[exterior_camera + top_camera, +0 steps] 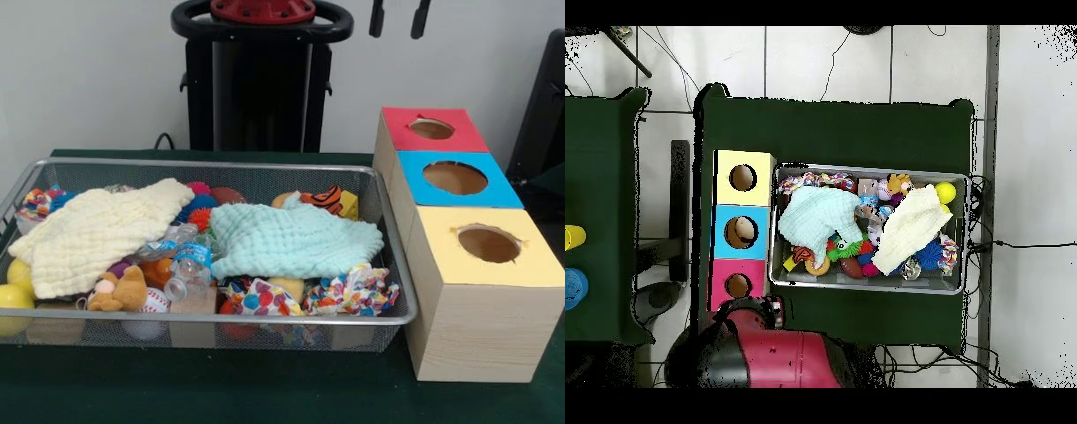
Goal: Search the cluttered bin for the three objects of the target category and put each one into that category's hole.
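The silver wire mesh bin stands on the green table and is full of clutter. A cream cloth and a mint cloth cover much of it. Beside it stand three wooden boxes, each with a round hole: red-topped, blue-topped and yellow-topped. Only the two black tips of my gripper show at the top edge, apart, empty, high behind the red box. In the overhead view the bin's rim lies right of the boxes, and the red arm is drawn back.
In the bin lie a plastic bottle, a brown teddy, a baseball, yellow balls, a tiger toy, a spiky blue ball and dotted paper. The robot's pedestal stands behind.
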{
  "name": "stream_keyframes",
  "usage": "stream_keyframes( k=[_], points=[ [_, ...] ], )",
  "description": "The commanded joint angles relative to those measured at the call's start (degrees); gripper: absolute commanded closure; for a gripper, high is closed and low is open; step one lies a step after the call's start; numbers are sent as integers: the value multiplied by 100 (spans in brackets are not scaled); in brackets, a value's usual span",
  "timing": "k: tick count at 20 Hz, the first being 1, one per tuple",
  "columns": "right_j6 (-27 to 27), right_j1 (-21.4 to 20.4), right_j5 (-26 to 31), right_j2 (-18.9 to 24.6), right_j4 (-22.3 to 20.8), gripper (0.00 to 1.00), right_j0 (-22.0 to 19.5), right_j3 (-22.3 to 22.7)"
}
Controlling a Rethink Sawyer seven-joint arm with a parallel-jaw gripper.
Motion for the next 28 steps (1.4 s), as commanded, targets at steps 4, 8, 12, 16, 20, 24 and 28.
stream_keyframes(
  k=[4,8,12,16,20,24,28],
  points=[
    [809,738,-50,-355,-659,0,-412,-596],
    [676,822,-124,-332,-756,0,-536,-683],
    [342,833,-408,49,-546,0,-933,-437],
    [490,1161,-759,206,-476,0,-1124,-373],
    [763,1391,-954,64,-545,0,-1063,-464],
    [492,1491,-1377,495,-448,0,-1369,-195],
    [359,1655,-1894,964,-493,0,-1779,229]
  ],
)
